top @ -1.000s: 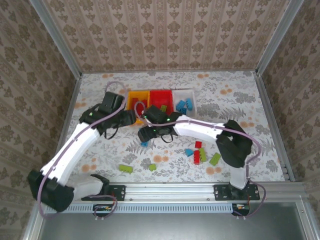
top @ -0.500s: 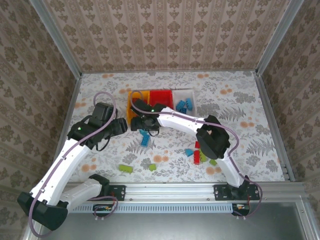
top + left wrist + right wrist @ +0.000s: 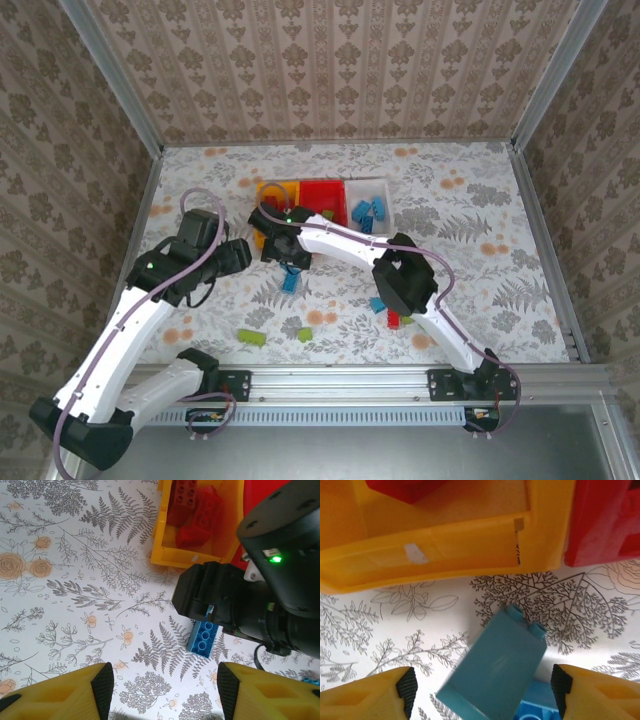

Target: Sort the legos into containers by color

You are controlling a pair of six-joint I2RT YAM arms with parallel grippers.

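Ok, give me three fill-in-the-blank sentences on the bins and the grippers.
1. The yellow bin holds ____ bricks.
2. The white bin holds ____ bricks.
3. Close over a blue brick, jaws open, hangs the ____ gripper.
Missing words: red; blue; right.

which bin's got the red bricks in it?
The yellow-orange bin, leftmost of the three in the top view. Red bricks lie inside it, whereas the white bin at the other end holds blue bricks.
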